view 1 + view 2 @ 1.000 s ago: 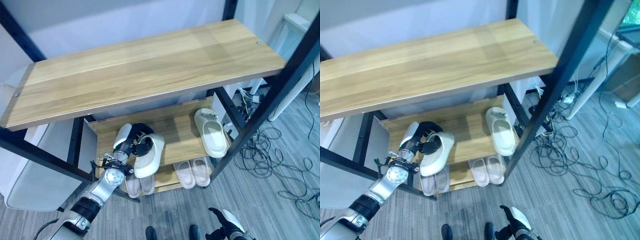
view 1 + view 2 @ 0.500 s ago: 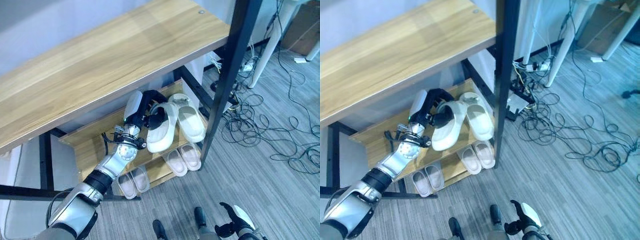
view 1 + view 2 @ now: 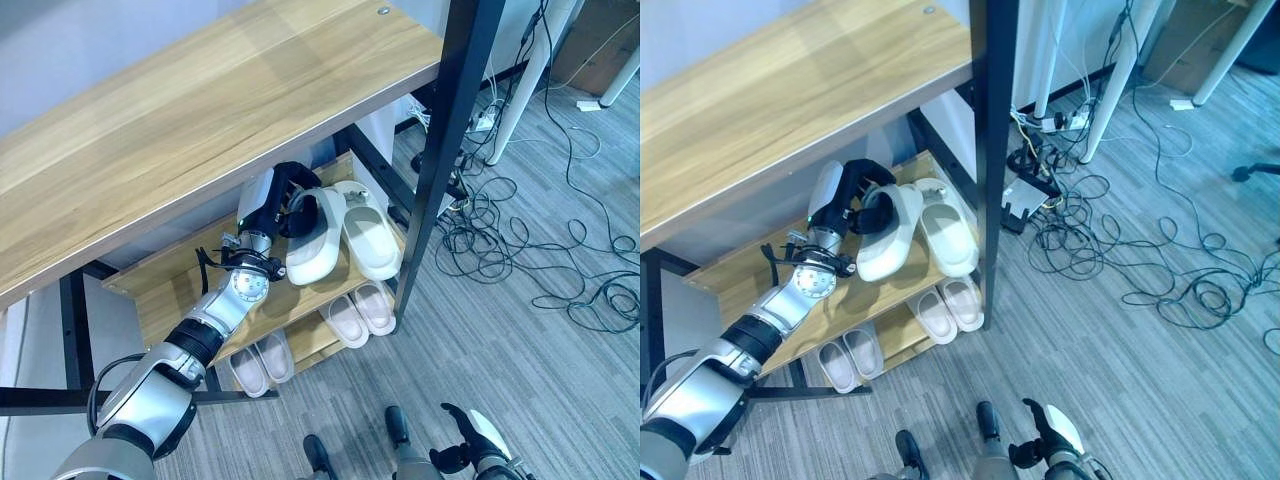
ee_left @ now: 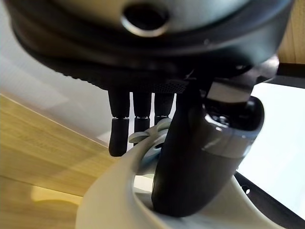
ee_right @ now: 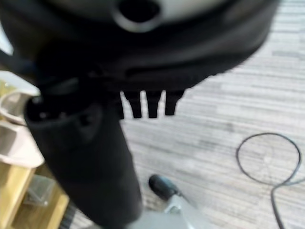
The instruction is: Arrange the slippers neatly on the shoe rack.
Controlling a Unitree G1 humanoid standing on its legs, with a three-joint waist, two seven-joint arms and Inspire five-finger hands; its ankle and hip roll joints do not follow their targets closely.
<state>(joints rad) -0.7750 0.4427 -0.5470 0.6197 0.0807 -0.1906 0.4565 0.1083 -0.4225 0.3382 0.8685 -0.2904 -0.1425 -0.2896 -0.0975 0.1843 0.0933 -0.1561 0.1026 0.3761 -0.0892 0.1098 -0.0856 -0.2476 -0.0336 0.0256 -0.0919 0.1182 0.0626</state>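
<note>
A white slipper (image 3: 318,240) hangs tilted, heel-outward, just above the shoe rack's middle shelf (image 3: 175,292), and my left hand (image 3: 284,192) is shut on its strap end. In the left wrist view the thumb (image 4: 200,157) is tucked inside the slipper (image 4: 114,205) and the fingers (image 4: 119,136) curl over the strap's far side. Its white mate (image 3: 368,232) lies close beside it on the right, at an angle to it. My right hand (image 3: 478,452) hangs low over the floor with relaxed fingers, holding nothing.
Two pale pink slipper pairs sit on the bottom shelf, one at the right (image 3: 360,312) and one at the left (image 3: 258,365). The wide wooden top shelf (image 3: 200,110) overhangs the hand. A black post (image 3: 445,150) stands right of the slippers. Cables (image 3: 520,235) sprawl on the floor.
My left hand has carried the white slipper rightward along the middle shelf until it hangs beside its mate. The camera has also shifted.
</note>
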